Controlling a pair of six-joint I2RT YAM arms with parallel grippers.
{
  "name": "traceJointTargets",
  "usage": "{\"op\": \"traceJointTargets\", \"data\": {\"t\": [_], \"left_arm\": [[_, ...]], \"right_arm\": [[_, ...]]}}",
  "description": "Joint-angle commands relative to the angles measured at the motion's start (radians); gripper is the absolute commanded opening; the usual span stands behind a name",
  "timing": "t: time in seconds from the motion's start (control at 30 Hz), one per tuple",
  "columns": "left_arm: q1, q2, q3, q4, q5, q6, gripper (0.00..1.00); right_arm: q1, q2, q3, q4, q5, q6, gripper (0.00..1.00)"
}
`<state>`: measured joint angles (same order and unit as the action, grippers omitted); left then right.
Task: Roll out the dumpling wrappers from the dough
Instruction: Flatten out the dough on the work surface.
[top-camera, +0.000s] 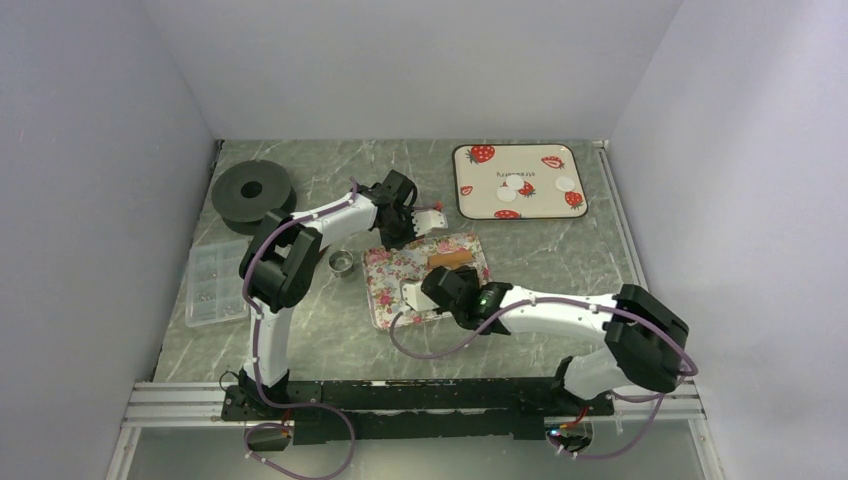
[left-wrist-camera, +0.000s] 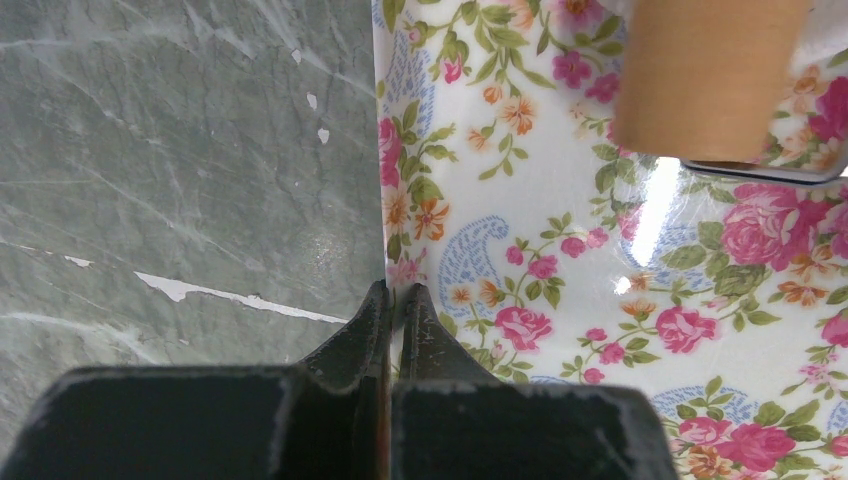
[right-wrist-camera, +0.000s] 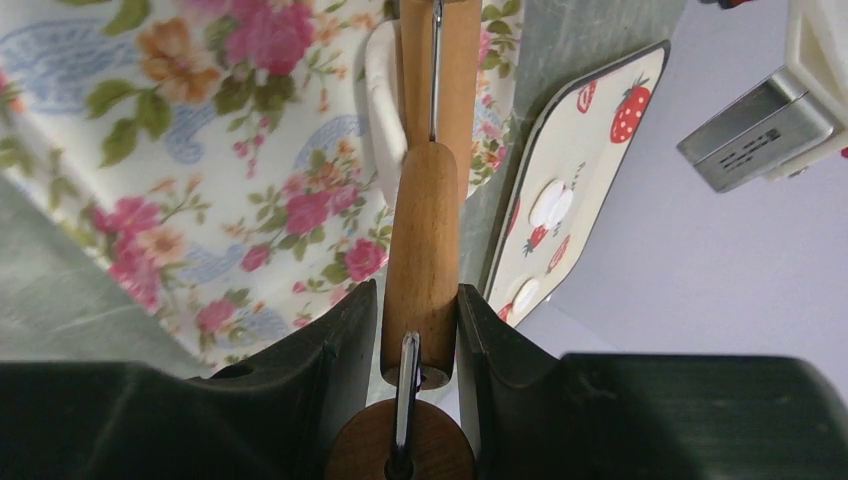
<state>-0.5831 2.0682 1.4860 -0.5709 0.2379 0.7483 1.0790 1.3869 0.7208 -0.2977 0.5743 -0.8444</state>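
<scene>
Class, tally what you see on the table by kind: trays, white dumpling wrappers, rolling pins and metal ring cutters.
trays: 2 (strawberry tray, floral tray)
dumpling wrappers: 3
rolling pin: 1
ring cutter: 1
total: 7

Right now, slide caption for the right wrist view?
Right gripper holds the wooden rolling pin by its handle over the floral tray; strawberry tray with dumpling wrappers beyond.

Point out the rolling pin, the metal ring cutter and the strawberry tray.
rolling pin (right-wrist-camera: 424, 255): right wrist view, wooden handle.
metal ring cutter (top-camera: 341, 269): top external view, near rim.
strawberry tray (top-camera: 540, 203): top external view, bare patch of surface.
</scene>
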Motion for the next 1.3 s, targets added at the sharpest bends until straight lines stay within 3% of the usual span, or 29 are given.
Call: {"op": "traceJointTargets", "data": {"t": [0.0, 0.27, 0.6, 0.83, 0.93, 1.13, 1.27], "left_arm": [[-0.018, 0.123, -0.085, -0.118, -0.025, 0.026, 0.0], [-0.018, 0.12, -0.079, -0.118, -0.023, 0.026, 0.0], [-0.018, 0.112, -0.086, -0.116, -0.029, 0.028, 0.0], [-0.018, 0.118, -0.083, -0.115, -0.025, 0.028, 0.0], [-0.018, 0.12, -0.083, -0.114, -0.027, 0.029, 0.0], [-0.018, 0.12, -0.084, -0.114, -0.032, 0.029, 0.0], [-0.018, 0.121, -0.085, -0.115, -0.031, 0.029, 0.0]], "right_arm": [[-0.035, 0.097, -0.001, -0.188, -0.157, 0.019, 0.0], [0.203, 0.009, -0.076, -0.34, -0.151, 0.298, 0.0], [0.026, 0.135, -0.019, -0.145, -0.163, 0.063, 0.0], [0.175, 0.036, -0.109, -0.316, -0.183, 0.271, 0.0], [0.191, -0.001, -0.148, -0.325, -0.183, 0.269, 0.0], [-0.012, 0.095, -0.083, -0.129, -0.175, 0.045, 0.0], [-0.009, 0.168, -0.018, -0.164, -0.144, 0.044, 0.0]]}}
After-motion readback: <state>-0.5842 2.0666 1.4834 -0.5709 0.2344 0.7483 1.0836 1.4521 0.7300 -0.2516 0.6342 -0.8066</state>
